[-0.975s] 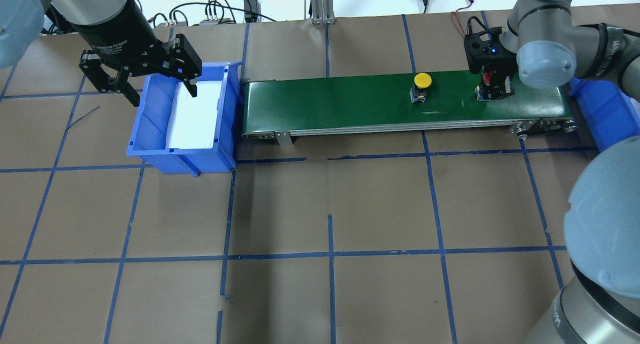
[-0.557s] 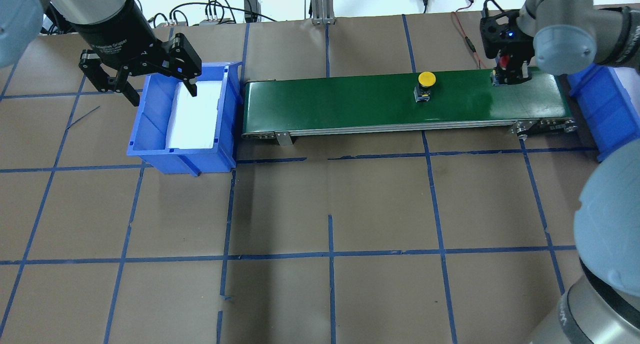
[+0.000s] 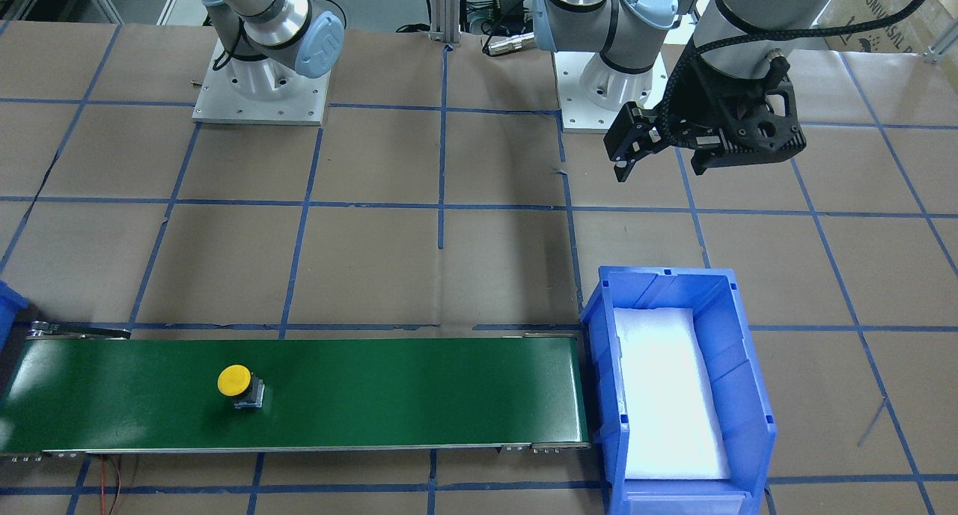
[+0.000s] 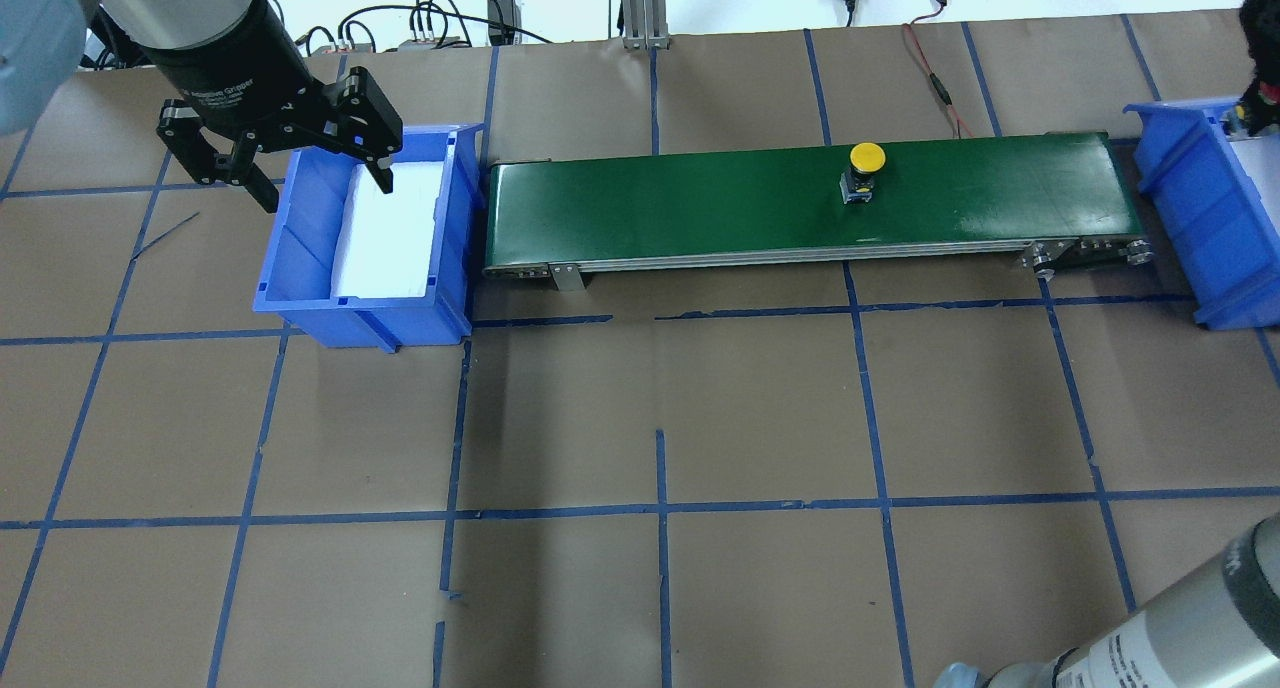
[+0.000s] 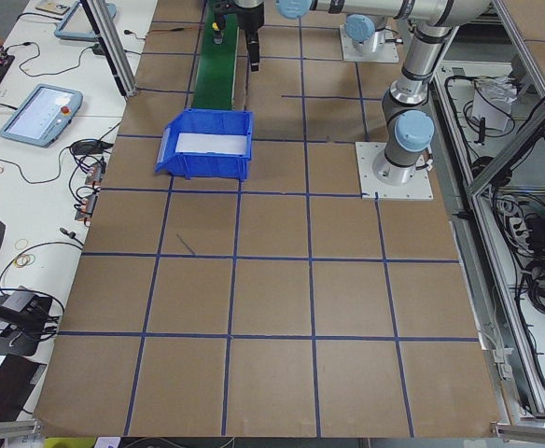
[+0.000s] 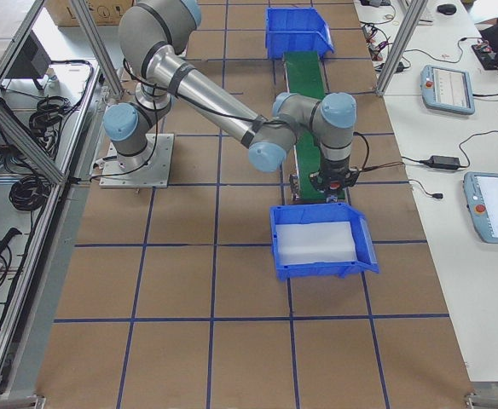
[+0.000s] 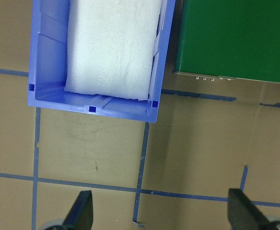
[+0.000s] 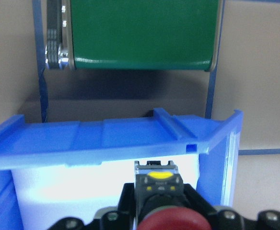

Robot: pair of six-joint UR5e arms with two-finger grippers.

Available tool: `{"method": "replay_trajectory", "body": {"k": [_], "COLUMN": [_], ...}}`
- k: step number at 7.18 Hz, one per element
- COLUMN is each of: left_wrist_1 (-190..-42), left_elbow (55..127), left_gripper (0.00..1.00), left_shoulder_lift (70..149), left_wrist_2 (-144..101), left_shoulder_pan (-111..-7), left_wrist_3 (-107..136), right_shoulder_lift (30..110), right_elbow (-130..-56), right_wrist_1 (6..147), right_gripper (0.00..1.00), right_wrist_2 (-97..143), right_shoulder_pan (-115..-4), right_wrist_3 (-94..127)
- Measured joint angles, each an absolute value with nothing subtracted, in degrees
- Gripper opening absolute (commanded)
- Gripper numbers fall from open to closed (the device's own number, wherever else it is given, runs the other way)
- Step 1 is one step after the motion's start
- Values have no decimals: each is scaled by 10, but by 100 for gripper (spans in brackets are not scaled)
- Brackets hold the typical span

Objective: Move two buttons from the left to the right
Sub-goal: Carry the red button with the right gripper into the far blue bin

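Observation:
The yellow button (image 4: 866,158) stands on the green conveyor belt (image 4: 700,198), right of its middle; it also shows in the front view (image 3: 236,382). My right gripper (image 8: 166,218) is shut on the red button (image 8: 169,221), whose grey switch body points down over the white foam of the right blue bin (image 8: 106,136). In the overhead view this gripper (image 4: 1262,103) sits at the far right edge above that bin (image 4: 1190,178). My left gripper (image 4: 325,190) is open and empty, hovering high near the left blue bin (image 4: 300,258).
The left blue bin (image 3: 599,350) holds only a white foam pad. The conveyor (image 3: 374,395) runs between the two bins. Brown paper with blue tape lines covers the table. Cables lie along the far edge (image 4: 450,18).
My right gripper has lifted the red button off the belt and carried it right, over the right bin. The yellow button has moved a little right on the belt. The left arm has not moved.

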State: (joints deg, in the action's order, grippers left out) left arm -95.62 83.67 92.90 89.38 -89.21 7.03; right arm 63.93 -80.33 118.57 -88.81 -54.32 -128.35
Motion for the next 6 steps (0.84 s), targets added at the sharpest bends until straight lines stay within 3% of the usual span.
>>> {"method": "replay_trajectory", "body": {"k": [4,5,6], "left_wrist_1": [-956,-956,-956], "left_elbow": [837,837,837], "left_gripper": [99,99,99], "left_shoulder_lift": [929,929,929], "left_wrist_2": [893,894,895], "left_shoulder_pan": [-892,-892,-892], "left_wrist_3": [70,70,70], "right_shoulder_lift": [541,523,513], "right_elbow": [-790,-781,-773], "right_wrist_1": [1215,1221,1223], "right_gripper": [13,29,58], "right_wrist_2": [-835,-832,-831], "right_shoulder_pan": [-471,-467,-465], "right_wrist_3": [-1369,-1376,-1382]}}
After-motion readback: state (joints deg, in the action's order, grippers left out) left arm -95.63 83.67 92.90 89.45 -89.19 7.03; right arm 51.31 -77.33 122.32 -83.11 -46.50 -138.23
